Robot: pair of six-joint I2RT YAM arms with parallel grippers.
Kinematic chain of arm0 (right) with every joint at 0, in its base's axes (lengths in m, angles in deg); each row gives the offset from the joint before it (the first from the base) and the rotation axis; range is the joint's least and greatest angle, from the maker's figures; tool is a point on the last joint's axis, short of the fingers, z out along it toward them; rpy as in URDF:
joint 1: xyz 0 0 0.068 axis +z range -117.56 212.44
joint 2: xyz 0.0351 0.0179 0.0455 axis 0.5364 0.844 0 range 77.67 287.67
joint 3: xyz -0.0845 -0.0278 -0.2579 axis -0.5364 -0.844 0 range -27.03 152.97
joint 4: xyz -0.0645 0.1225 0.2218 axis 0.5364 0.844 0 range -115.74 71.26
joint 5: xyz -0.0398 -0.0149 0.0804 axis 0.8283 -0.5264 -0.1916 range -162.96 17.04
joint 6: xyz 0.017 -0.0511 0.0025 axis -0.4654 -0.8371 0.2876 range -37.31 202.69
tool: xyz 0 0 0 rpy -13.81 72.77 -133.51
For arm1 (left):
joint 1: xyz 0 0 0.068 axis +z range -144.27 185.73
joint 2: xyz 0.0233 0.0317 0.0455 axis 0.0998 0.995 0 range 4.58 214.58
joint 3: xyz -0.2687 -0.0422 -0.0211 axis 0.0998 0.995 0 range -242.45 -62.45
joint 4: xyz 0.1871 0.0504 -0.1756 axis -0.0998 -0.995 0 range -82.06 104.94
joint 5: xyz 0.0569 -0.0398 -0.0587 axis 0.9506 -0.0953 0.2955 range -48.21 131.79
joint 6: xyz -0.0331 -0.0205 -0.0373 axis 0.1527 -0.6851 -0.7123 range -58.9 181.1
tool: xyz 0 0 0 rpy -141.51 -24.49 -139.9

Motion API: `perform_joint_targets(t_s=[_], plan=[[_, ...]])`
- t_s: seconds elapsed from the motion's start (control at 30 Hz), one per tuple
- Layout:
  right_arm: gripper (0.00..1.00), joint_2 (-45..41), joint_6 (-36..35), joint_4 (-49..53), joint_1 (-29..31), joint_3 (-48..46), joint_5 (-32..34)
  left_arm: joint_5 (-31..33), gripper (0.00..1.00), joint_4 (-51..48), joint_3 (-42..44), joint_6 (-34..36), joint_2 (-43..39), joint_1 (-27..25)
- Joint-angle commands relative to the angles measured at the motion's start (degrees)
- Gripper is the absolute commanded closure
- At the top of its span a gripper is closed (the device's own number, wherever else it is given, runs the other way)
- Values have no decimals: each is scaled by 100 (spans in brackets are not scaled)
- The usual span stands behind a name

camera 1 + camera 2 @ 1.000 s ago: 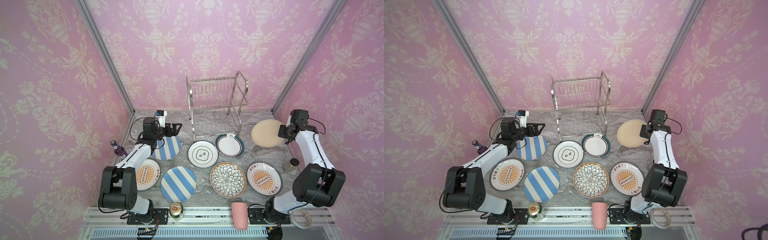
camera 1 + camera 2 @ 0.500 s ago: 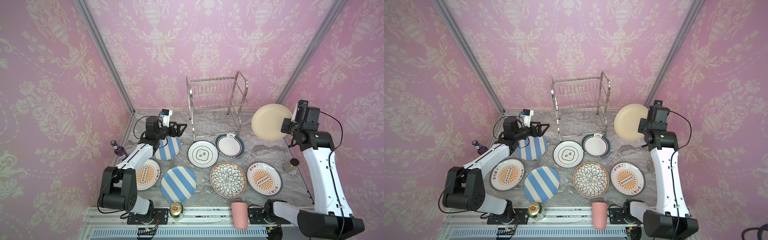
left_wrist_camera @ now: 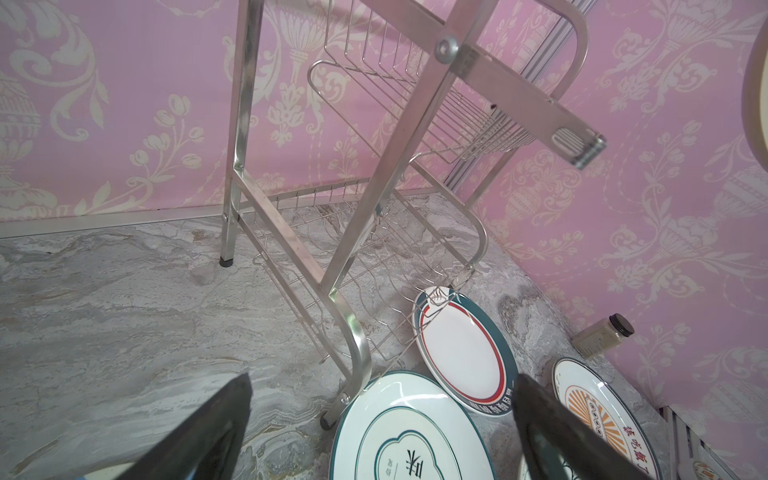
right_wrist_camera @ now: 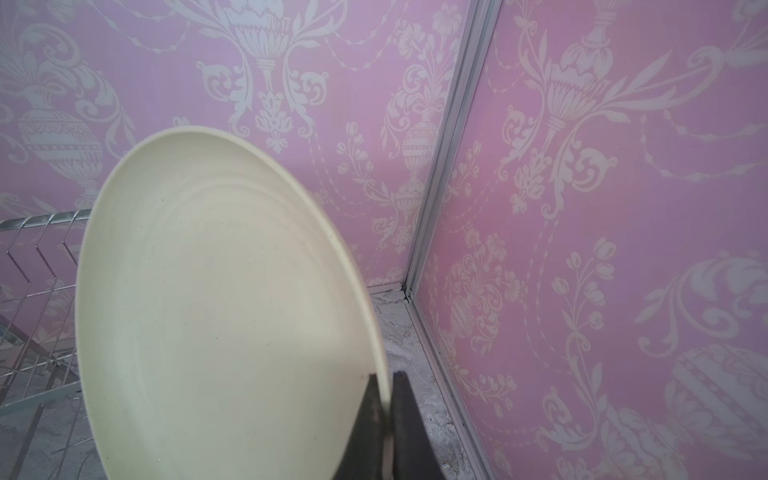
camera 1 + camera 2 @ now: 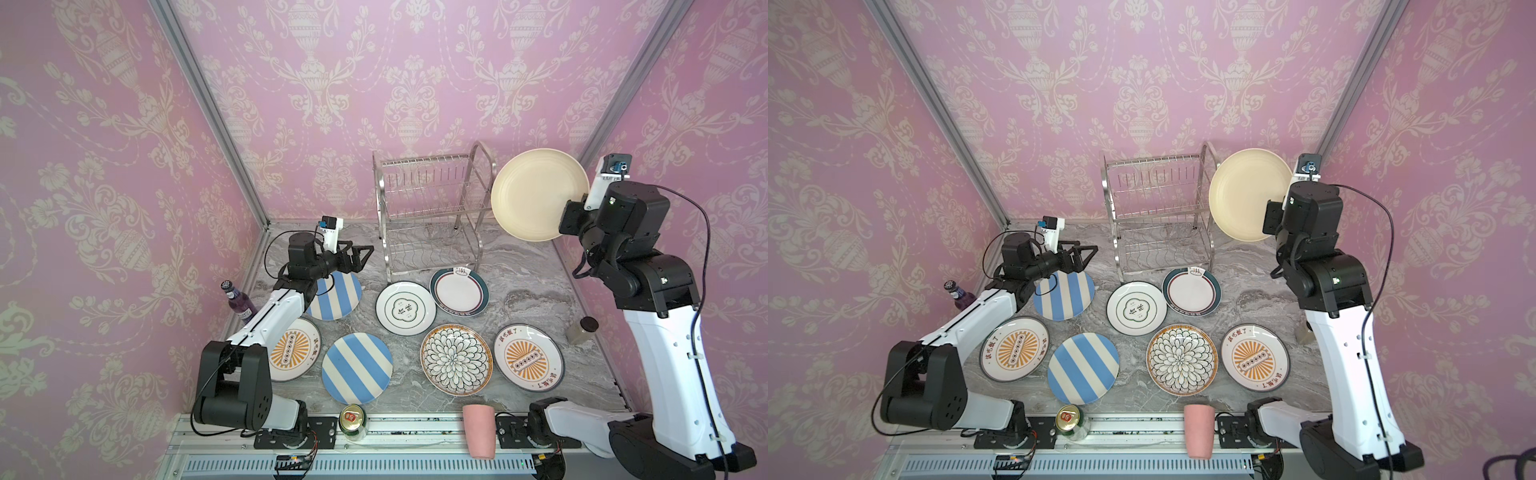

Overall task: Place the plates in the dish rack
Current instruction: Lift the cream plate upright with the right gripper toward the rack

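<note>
Between the right gripper's [image 4: 385, 386] pressed-together fingers sits the cream plate's [image 4: 216, 311] rim, high beside the rack [image 3: 511, 89]; seven plates [image 5: 456, 358] lie below; left gripper [image 5: 362, 254] spread; the right wrist view shows the pinch

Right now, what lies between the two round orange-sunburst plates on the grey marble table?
Two round plates, seen in both top views: a blue-white striped plate and a petal-patterned plate, lying flat between the left-side orange-sunburst plate and the right-side orange-sunburst plate.
</note>
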Motion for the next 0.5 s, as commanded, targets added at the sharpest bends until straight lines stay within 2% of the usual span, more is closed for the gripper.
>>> perform_joint_targets(t_s=[0.0, 0.23, 0.33, 0.47], plan=[[100, 400, -451, -909, 346, 389, 819, -145, 1, 90, 53, -387, -258, -101], [100, 1513, -1889, -2975, 1233, 604, 1891, -537, 1, 1193, 275, -1539, -165, -143], [100, 2027, -2768, -3999, 1443, 777, 2383, -493, 1, 908, 276, -1375, -272, -140], [100, 2415, -3620, -5249, 1489, 716, 2575, -278, 1, 255, 260, -896, -550, -139]])
